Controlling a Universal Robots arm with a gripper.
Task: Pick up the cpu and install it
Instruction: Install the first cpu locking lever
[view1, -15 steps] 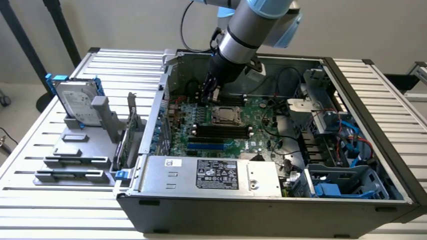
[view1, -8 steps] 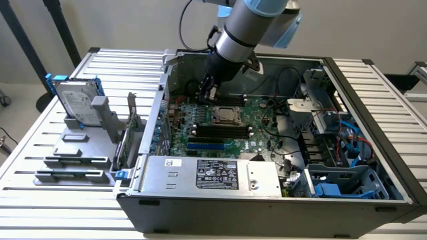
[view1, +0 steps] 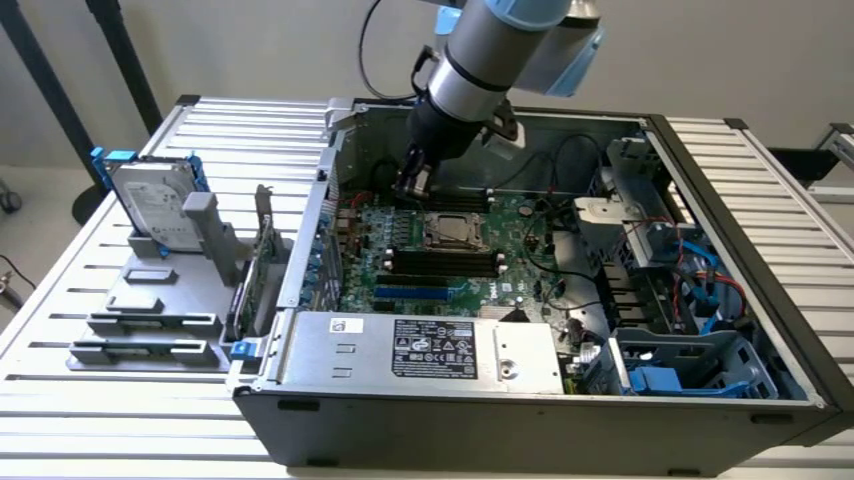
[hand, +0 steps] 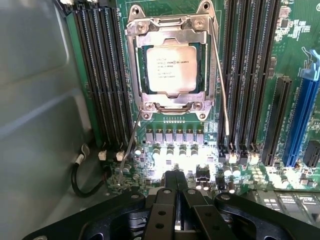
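The cpu (hand: 171, 68), a flat square chip with a shiny silver top, lies in the motherboard socket under the metal retention frame (hand: 172, 30). In the exterior view the cpu (view1: 451, 228) sits mid-board inside the open computer case. My gripper (hand: 176, 176) hangs above the board just beside the socket. Its two black fingers are pressed together and shut, with nothing between them. In the exterior view the gripper (view1: 412, 182) hovers over the board's far edge, toward the exterior view's left of the socket.
Black memory slots (hand: 100, 70) flank the socket, and thin wire levers (hand: 221, 95) run along it. The case wall (hand: 35, 100) stands close by. A power supply (view1: 414, 350) fills the case's front. A hard drive with a blue frame (view1: 154, 205) stands on the table fixture.
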